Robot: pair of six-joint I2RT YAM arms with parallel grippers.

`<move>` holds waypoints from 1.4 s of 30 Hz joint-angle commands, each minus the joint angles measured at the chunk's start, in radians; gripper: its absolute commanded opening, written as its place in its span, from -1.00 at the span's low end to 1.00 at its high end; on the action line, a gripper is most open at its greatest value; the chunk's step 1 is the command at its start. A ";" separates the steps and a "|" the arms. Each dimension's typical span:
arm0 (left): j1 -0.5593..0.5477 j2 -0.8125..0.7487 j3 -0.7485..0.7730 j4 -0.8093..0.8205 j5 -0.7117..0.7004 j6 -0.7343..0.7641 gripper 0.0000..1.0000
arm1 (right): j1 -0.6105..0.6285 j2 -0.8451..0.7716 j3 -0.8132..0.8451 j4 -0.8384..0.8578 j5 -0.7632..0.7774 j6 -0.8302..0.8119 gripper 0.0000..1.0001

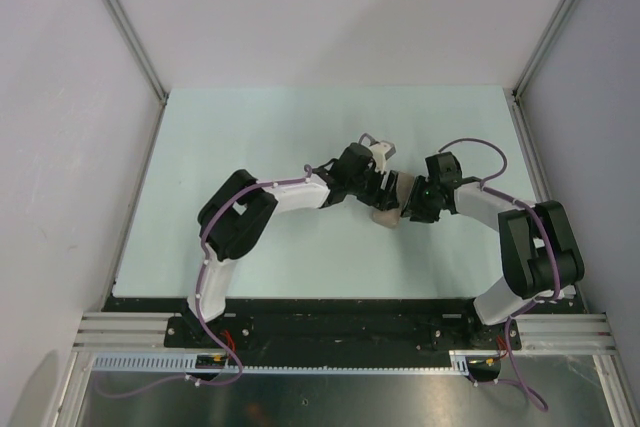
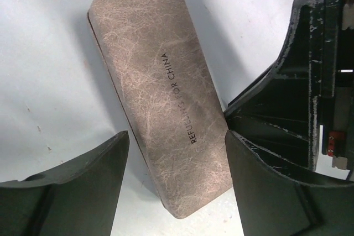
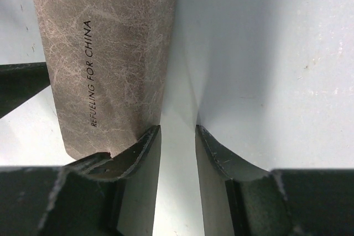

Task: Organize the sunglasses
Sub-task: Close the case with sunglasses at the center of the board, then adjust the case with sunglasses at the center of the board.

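Note:
The grey-brown speckled case (image 2: 160,92) lies closed on the pale table, printed "REFUELING FOR CHINA". The sunglasses are hidden from every view. My left gripper (image 2: 176,134) hangs open above the case's near end, one finger off each side, with table showing only between the left finger and the case. My right gripper (image 3: 177,128) is open with only bare table between its fingers; its left fingertip sits at the edge of the case (image 3: 105,48). From above, the case (image 1: 388,209) peeks out between the left gripper (image 1: 385,187) and the right gripper (image 1: 410,209), mostly covered by them.
The right arm's black gripper body (image 2: 310,81) stands close beside the case in the left wrist view. The pale table (image 1: 250,137) is ringed by grey walls and a metal rail (image 1: 340,332) at the near edge.

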 commanded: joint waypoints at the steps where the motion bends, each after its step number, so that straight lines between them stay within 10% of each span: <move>1: -0.007 -0.040 0.011 -0.002 -0.045 0.036 0.52 | -0.003 -0.014 -0.004 -0.011 0.009 0.017 -0.25; 9: -0.004 -0.158 -0.018 -0.008 -0.113 0.081 0.57 | -0.040 -0.172 0.005 -0.081 0.138 0.023 -0.11; 20: 0.056 -0.483 -0.206 -0.014 -0.318 0.046 0.91 | 0.127 -0.131 0.148 -0.118 0.375 -0.010 0.67; 42: 0.154 -0.898 -0.463 -0.137 -0.381 -0.020 1.00 | 0.257 0.184 0.284 -0.085 0.420 -0.020 0.64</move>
